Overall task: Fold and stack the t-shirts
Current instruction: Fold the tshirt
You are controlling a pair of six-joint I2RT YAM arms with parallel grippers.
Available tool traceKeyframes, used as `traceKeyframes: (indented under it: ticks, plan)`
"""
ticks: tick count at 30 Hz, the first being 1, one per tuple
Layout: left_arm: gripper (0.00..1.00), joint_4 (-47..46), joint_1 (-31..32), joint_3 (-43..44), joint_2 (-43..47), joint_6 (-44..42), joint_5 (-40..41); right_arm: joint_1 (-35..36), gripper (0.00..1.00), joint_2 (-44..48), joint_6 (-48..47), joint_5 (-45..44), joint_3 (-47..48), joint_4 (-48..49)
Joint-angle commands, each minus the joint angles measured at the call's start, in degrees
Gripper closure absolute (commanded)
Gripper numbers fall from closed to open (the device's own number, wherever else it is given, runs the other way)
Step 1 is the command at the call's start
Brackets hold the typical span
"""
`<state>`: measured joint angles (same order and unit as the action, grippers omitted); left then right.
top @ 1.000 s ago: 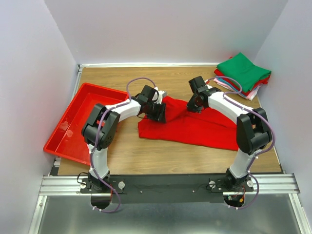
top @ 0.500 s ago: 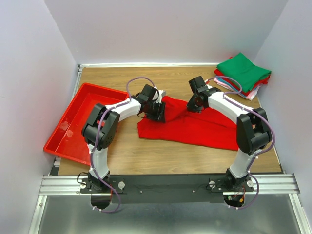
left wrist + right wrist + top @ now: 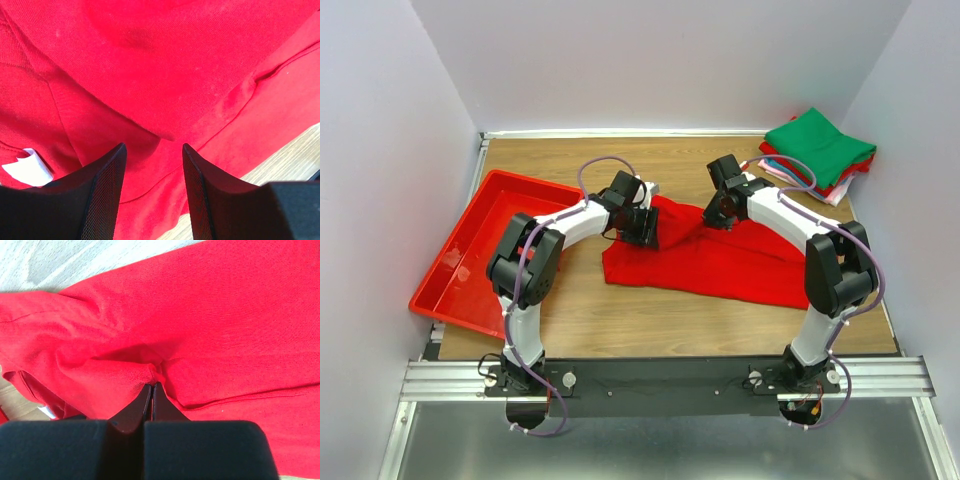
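Pinching a puckered ridge of the red t-shirt (image 3: 225,315) in the right gripper (image 3: 151,386), tips pressed together. Left gripper (image 3: 154,147) spread, mesh-textured black fingers (image 3: 107,192) straddling a soft knit fold. White neck tag (image 3: 27,169) in both wrist views. Only from above: shirt rumpled mid-table (image 3: 670,160), folded stack (image 3: 820,148), green on top, far-right corner.

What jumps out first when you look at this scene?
A red shirt lies spread in the middle. The right hand is shut on a pinch of cloth near its far edge, and the left hand is open over the same shirt. A stack of folded shirts, green on top, sits in the far right corner, and a red tray lies at the left.
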<state>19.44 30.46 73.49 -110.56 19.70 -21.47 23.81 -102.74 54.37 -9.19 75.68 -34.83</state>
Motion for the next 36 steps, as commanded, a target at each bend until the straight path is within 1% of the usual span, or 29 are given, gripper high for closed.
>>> traceKeyframes:
  ticks: [1,11,18,23,25,26,27,30,31,33,34,35,36]
  plan:
    - [0.43,-0.81,0.22,1.39,1.32,0.77,-0.85,-0.17,0.99,-1.15,-0.32,0.49,1.22,-1.03]
    - [0.44,-3.88,0.22,2.09,-1.14,1.39,-4.1,-0.08,0.99,-1.41,-0.32,0.93,1.14,-1.03]
    - [0.44,-3.88,0.22,2.53,-3.52,1.65,-4.19,-0.08,0.99,-1.76,-0.49,0.84,1.4,-1.03]
    - [0.46,-4.5,0.22,2.79,-4.13,1.74,-4.8,-0.08,0.99,-2.11,-0.58,1.19,1.66,-1.03]
    - [0.5,-4.5,0.22,3.23,-4.74,1.83,-4.98,-0.08,0.99,-2.11,-0.67,1.28,1.75,-1.12]
    - [0.57,-4.76,0.22,3.32,-4.84,1.83,-5.15,-0.08,0.99,-2.11,-0.67,1.37,1.93,-1.03]
    - [0.63,-4.76,0.22,3.41,-5.19,1.83,-5.16,-0.17,0.99,-1.94,-0.75,1.46,1.93,-1.03]
    - [0.76,-4.94,0.22,3.94,-5.36,1.83,-5.42,-0.17,0.99,-1.85,-0.93,2.5,2.36,-1.03]
    - [0.85,-4.77,0.13,4.02,-5.28,1.92,-5.68,-0.08,0.99,-1.85,-1.02,3.12,2.45,-1.03]
    - [0.92,-4.33,-0.05,4.2,-4.93,1.83,-6.47,-0.08,0.99,-1.59,-1.72,4.35,2.54,-1.12]
    - [0.98,-3.98,-0.22,4.03,-4.58,2.09,-6.82,-0.08,0.99,-1.33,-1.9,5.31,2.46,-1.12]
    - [1.0,-3.28,-0.48,4.03,-3.7,2.18,-6.91,-0.08,0.99,-0.89,-2.07,6.37,2.19,-1.21]
    - [1.0,-2.75,-0.75,4.03,-3.35,2.09,-7.09,-0.17,0.99,-0.71,-2.16,6.99,2.02,-1.21]
